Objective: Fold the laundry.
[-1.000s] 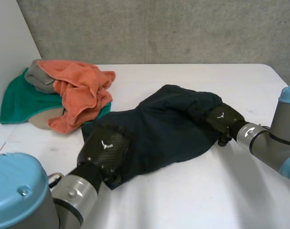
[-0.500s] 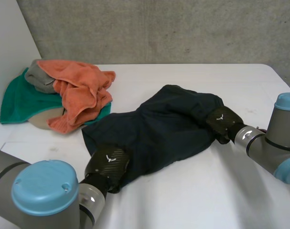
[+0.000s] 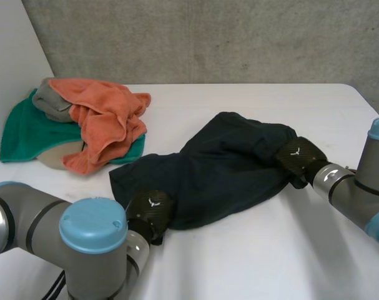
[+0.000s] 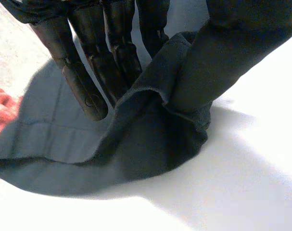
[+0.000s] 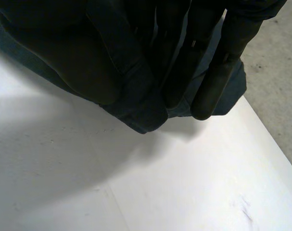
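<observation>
Garment: dark navy cloth (image 3: 220, 169), rumpled, stretched across the white table (image 3: 258, 256).
Left hand (image 3: 150, 209): thumb and fingers pinch the near corner.
Right hand (image 3: 298, 158): fingers and thumb clamp the opposite hemmed edge.

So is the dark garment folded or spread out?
Spread, rumpled, no fold: left hand and right hand pinch opposite ends of the dark garment.

A robotics lab bench, by the look of it: bare concrete wall (image 3: 208, 37), plain white table (image 3: 251, 250), white side panel (image 3: 8, 75), grey left arm (image 3: 27, 219) and right arm (image 3: 358, 194), heap of coloured cloths (image 3: 95, 119).
</observation>
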